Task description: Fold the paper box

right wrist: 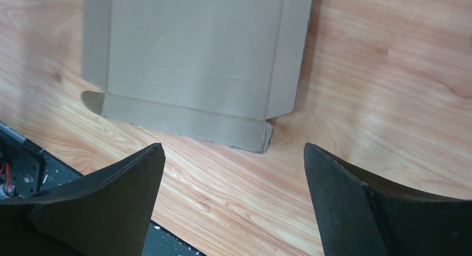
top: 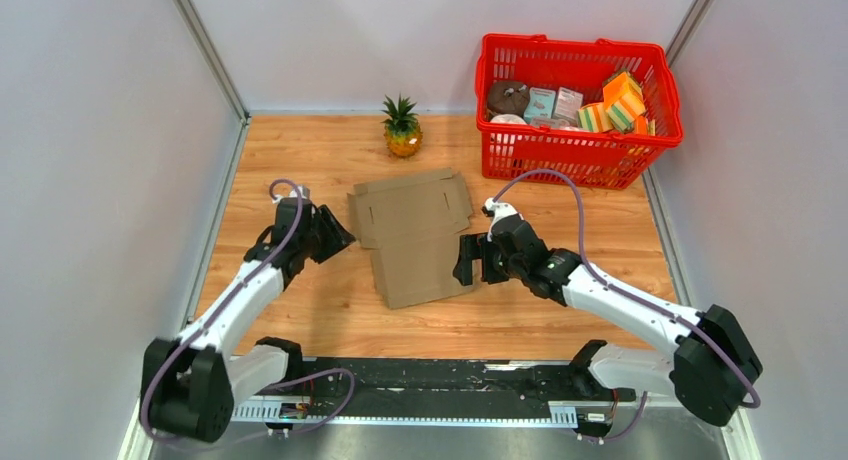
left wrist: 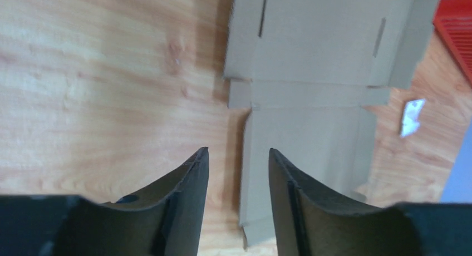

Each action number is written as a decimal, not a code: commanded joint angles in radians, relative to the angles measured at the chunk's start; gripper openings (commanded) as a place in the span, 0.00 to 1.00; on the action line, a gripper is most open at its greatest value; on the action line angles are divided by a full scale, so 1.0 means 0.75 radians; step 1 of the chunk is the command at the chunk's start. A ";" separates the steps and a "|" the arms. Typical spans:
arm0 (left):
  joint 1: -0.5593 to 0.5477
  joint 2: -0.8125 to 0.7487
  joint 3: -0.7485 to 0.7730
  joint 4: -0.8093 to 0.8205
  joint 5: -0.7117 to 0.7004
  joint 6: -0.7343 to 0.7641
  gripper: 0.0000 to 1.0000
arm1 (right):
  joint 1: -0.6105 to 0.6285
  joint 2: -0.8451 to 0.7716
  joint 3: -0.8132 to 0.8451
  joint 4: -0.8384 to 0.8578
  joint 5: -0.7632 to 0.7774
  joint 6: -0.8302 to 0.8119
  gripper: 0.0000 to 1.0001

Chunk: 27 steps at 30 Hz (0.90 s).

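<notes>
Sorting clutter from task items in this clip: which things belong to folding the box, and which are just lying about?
Job in hand:
box
left gripper, open
right gripper, open

Lying about:
pineapple
basket
packages in it
tag

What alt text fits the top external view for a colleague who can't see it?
A flat, unfolded brown cardboard box lies on the wooden table between the left gripper and the right gripper, both close to its edges, neither holding it. A pineapple and a red basket of small packages sit at the far side.
</notes>
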 commanded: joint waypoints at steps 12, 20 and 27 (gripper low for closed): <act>0.159 0.878 0.344 0.417 0.237 0.208 0.64 | -0.017 -0.274 0.077 -0.108 -0.042 -0.141 1.00; 0.159 1.015 0.455 0.466 0.283 0.175 0.47 | -0.024 -0.223 0.154 -0.155 -0.040 -0.202 1.00; 0.159 0.891 0.418 0.440 0.327 0.226 0.11 | -0.026 -0.170 0.197 -0.145 -0.137 -0.267 1.00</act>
